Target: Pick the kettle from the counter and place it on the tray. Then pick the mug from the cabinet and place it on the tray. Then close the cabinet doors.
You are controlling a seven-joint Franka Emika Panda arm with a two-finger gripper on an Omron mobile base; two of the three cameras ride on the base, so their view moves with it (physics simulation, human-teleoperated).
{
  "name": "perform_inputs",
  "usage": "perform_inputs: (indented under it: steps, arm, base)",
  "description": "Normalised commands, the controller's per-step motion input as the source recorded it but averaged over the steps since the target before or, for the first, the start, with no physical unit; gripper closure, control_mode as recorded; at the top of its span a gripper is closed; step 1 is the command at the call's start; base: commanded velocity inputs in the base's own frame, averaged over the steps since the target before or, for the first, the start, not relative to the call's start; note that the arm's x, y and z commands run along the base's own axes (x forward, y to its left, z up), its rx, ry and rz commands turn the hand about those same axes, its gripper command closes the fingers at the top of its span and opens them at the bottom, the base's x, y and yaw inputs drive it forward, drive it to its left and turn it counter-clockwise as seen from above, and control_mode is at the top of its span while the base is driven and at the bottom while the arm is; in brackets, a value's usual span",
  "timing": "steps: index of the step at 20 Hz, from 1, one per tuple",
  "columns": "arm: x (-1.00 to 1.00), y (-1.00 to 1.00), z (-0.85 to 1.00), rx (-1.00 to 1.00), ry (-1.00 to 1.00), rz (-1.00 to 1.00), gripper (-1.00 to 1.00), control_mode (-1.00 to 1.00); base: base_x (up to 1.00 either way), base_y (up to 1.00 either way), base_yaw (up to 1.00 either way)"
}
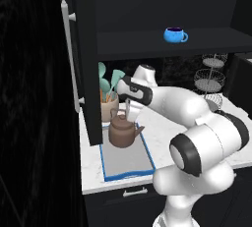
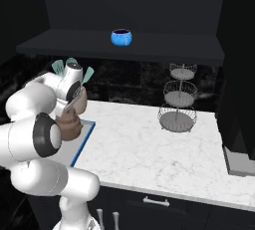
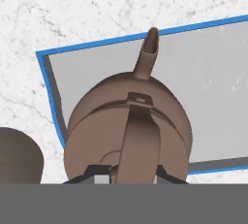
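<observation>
The brown kettle [image 1: 123, 132] is at the far end of the blue-rimmed tray [image 1: 127, 164]; I cannot tell whether it rests on it. My gripper [image 1: 129, 111] is directly above the kettle, shut on its arched handle [image 3: 138, 138]. In the hand view the kettle [image 3: 126, 121] sits over the tray [image 3: 208, 82], spout pointing away, with my fingertips [image 3: 97, 174] on either side of the handle. In the right base view my arm partly hides the kettle [image 2: 71, 124]. The blue mug [image 1: 174, 35] [image 2: 121, 37] stands on the open cabinet's shelf [image 1: 162, 44]. The left cabinet door [image 1: 83, 59] is open.
A beige utensil pot [image 1: 108, 105] with green utensils stands just behind the kettle. A tiered wire basket stand [image 2: 178, 99] stands at the back of the marble counter [image 2: 149, 149]. The open door's edge hangs close to the tray's left side.
</observation>
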Motion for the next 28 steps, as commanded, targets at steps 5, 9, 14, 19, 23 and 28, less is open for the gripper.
perform_inputs:
  steps: [5,9,14,19,23,28]
  arm:
    - [0.01,0.0,-0.24,0.0,0.0,0.0,-1.0,-1.0]
    - [-0.16,0.0,-0.16,0.0,-0.01,-0.01,-1.0,-1.0]
    - [-0.11,0.0,0.0,0.01,-0.01,-0.02,-1.0,-1.0]
    - [-0.03,0.0,0.07,0.0,0.0,-0.01,-1.0,-1.0]
    - [-0.02,0.0,0.26,0.0,0.0,0.0,-1.0,-1.0]
    - [-0.01,0.0,0.31,0.0,-0.02,0.0,-1.0,-1.0]
  base:
    - [0.0,0.0,0.0]
    - [0.0,0.0,0.0]
    - [0.0,0.0,0.0]
    - [0.0,0.0,0.0]
    - [0.0,0.0,0.0]
    - [0.0,0.0,0.0]
